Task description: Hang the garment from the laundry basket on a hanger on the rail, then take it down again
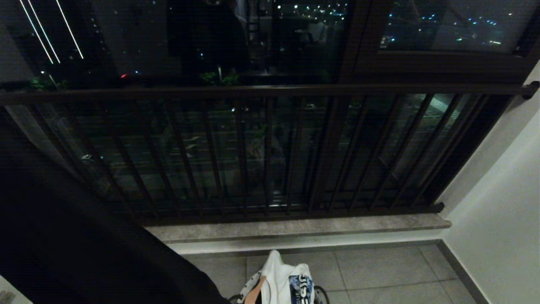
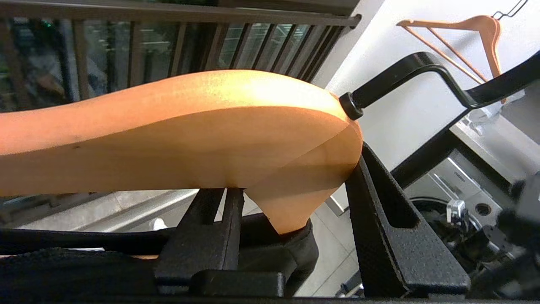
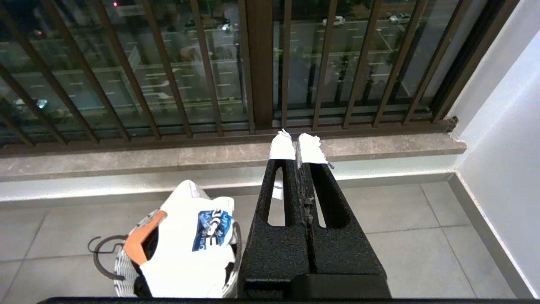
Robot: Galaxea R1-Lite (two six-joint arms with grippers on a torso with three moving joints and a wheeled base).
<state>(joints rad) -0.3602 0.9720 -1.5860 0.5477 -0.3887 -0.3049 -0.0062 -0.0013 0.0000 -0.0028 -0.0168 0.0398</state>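
In the left wrist view my left gripper (image 2: 289, 177) is shut on the thick middle of an orange wooden hanger (image 2: 190, 126), beside its black hook (image 2: 405, 71). The laundry basket (image 3: 124, 264) stands on the tiled floor with a black loop handle (image 3: 101, 253). A white garment (image 3: 185, 245) with a blue print is heaped in it, over another orange hanger (image 3: 141, 240). In the head view, basket rim (image 1: 322, 295) and garment (image 1: 282, 278) show at the lower edge. My right gripper (image 3: 297, 145) is shut and empty, held above the floor beside the basket. The dark rail (image 1: 270, 89) tops the balcony bars.
A dark mass (image 1: 84, 236) fills the lower left of the head view; it is a black garment on the hanger in my left gripper. A stone sill (image 1: 295, 228) runs under the bars and a white wall (image 1: 498, 202) closes the right side. A third wooden hanger (image 2: 464, 38) hangs by that wall above a washing machine (image 2: 460, 190).
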